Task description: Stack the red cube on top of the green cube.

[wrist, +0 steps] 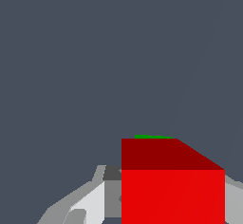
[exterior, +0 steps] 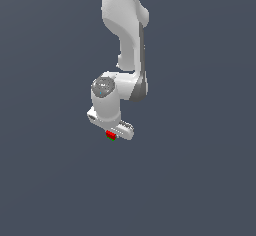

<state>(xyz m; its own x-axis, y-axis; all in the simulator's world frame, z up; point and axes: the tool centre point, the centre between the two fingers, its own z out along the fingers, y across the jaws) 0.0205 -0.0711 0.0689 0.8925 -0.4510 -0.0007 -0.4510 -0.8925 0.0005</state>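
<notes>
My fingers [wrist: 95,201] pinch the red cube [wrist: 172,194], which fills the lower right of the wrist view; one grey finger shows pressed against its side toward the lower left of that frame, and a paler edge of the other peeks out past the cube at the lower right corner. I hold it by two opposite faces so that its underside stays free to land flat. Just beyond the cube's far top edge, a thin sliver of the green cube [wrist: 153,136] shows, nearly all of it hidden behind the red one; I judge that I am lined up almost over it, which is why so little green is visible. In the exterior view my gripper [exterior: 114,133] sits a little below the middle of the frame, pointing down, with the red cube [exterior: 110,134] as a small red spot at its tip and a faint green trace right under it [exterior: 112,139]. Whether red already rests on green I cannot tell. The arm [exterior: 125,25] rises to the top centre of the frame, over plain grey ground [exterior: 200,180].
</notes>
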